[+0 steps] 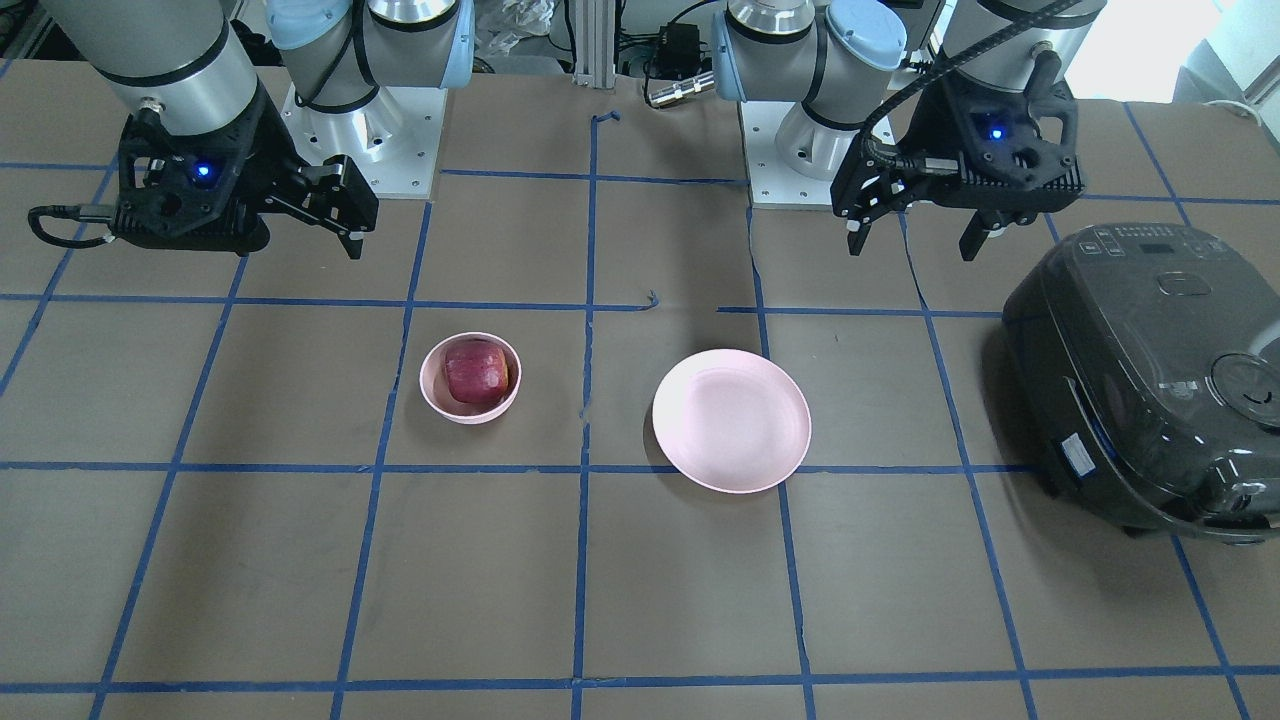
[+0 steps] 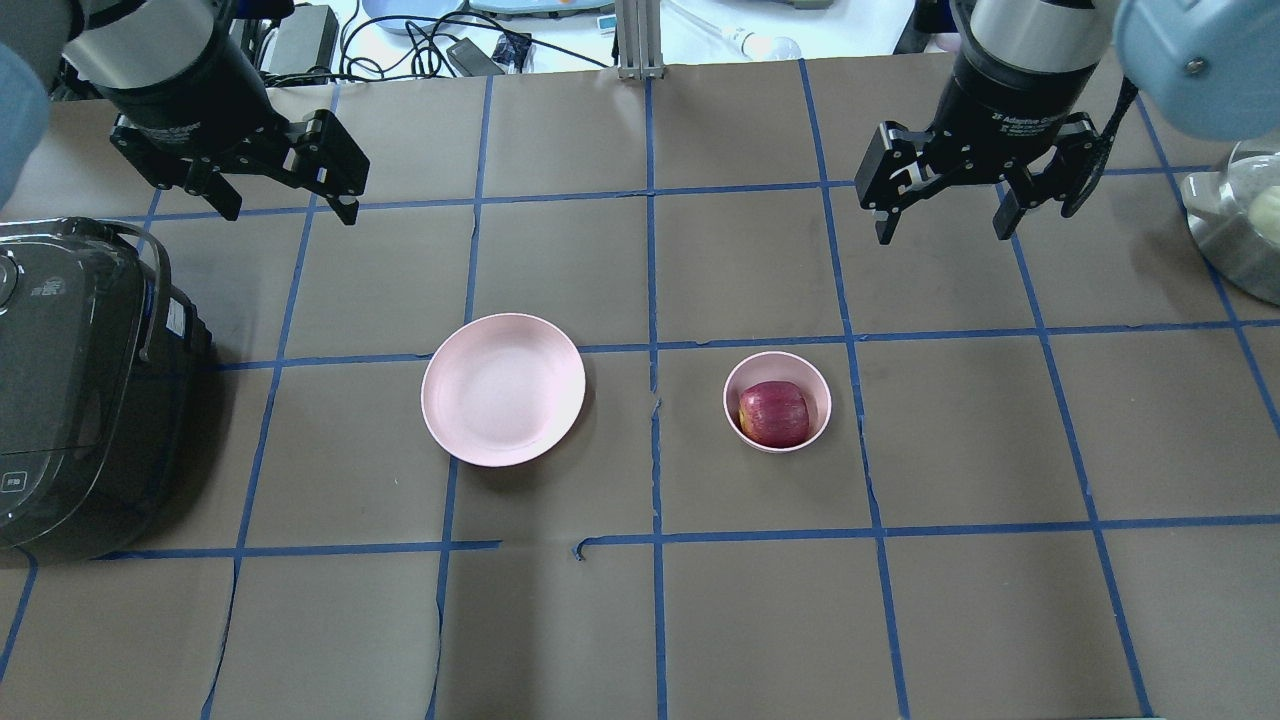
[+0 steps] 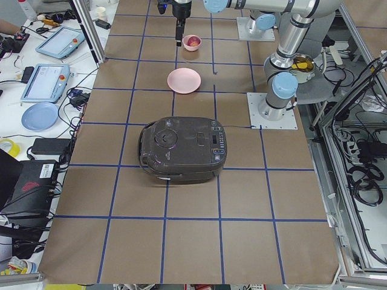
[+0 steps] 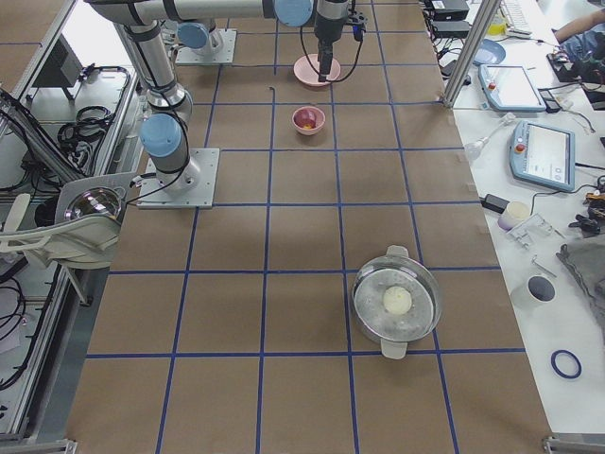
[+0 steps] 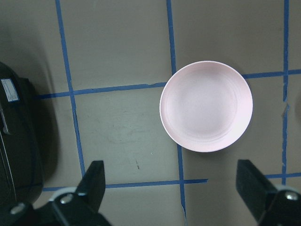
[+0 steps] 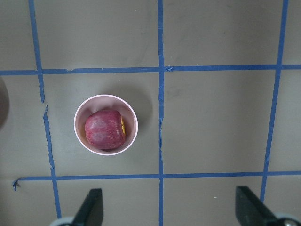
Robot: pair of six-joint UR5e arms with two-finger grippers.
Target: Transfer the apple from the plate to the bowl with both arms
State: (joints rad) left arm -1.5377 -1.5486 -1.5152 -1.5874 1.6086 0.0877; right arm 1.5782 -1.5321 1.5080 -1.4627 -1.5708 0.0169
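The dark red apple [image 2: 773, 413] lies inside the small pink bowl [image 2: 815, 385], as the right wrist view shows for apple [image 6: 105, 129] and bowl [image 6: 131, 123]. The wide pink plate [image 2: 502, 388] is empty; it also shows in the left wrist view [image 5: 206, 106]. My left gripper [image 2: 290, 212] is open and empty, raised well beyond the plate. My right gripper [image 2: 945, 232] is open and empty, raised beyond the bowl. In the front view the apple [image 1: 475, 373], bowl [image 1: 432, 385], plate [image 1: 731, 420], left gripper [image 1: 912, 247] and right gripper [image 1: 345, 225] all show.
A dark rice cooker [image 2: 70, 380] stands at the table's left end, close to the left arm. A metal pot with a glass lid [image 2: 1235, 225] stands at the right edge. Blue tape lines grid the brown table.
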